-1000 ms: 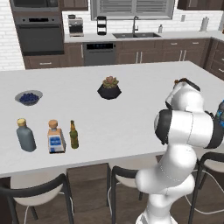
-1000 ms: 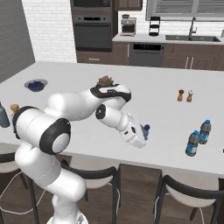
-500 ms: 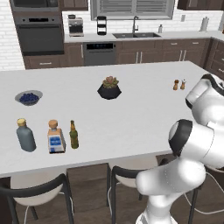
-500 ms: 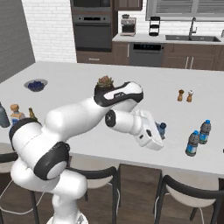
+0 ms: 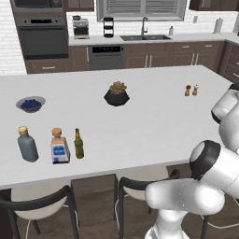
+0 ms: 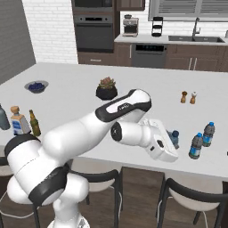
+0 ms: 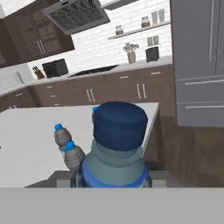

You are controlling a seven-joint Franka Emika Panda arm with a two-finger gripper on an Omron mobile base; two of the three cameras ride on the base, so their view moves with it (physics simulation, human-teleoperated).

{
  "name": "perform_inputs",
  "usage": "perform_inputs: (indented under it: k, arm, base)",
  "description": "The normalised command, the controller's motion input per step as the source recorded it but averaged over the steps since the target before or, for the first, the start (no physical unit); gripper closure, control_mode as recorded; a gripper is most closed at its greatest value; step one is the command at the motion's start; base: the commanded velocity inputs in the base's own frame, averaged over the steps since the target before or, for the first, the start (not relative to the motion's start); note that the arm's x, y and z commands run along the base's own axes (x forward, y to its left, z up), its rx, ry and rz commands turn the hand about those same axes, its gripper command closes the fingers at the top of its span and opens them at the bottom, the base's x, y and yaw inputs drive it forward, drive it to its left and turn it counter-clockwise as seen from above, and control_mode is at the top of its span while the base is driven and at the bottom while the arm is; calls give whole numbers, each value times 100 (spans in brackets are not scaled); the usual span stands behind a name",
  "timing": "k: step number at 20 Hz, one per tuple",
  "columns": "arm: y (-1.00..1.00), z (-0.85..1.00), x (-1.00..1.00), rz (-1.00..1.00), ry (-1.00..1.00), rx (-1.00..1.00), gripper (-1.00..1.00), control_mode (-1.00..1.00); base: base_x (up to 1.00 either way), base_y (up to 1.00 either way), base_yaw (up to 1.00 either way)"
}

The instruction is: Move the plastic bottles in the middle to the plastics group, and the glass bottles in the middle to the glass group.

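The small clear blue-tinted plastic water bottle with a dark blue cap and blue label band (image 7: 114, 148) sat pinched in the white two-finger gripper (image 6: 171, 144), its grey ribbed shoulders and cap looming large in the hand view. In the right base view it showed as a blue cap and clear neck poking out beyond the hand, over the white countertop (image 6: 80, 84) near its front edge and towards the right end. Compared with half a second earlier, the hand had carried it further right, closer to the two matching blue-capped water bottles (image 6: 201, 140) standing upright near the front right corner. The held bottle stood roughly upright, long axis near vertical, cap uppermost. At the front left corner stood the slim olive-green glass bottle (image 5: 79, 144), upright.
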Motion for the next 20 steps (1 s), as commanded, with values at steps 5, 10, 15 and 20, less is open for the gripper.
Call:
perform_inputs:
  k: [5, 10, 15, 20]
  arm:
    - [-47, 30, -32, 5, 17, -1, 100, -100]
    - [-48, 26, -30, 31, 3, -12, 100, -100]
    - [-54, 10, -19, 48, 1, -10, 100, -100]
    - [-58, 12, -1, 45, 18, 0, 100, -100]
  base:
    - [0, 0, 0]
    - [0, 0, 0]
    - [0, 0, 0]
    - [0, 0, 0]
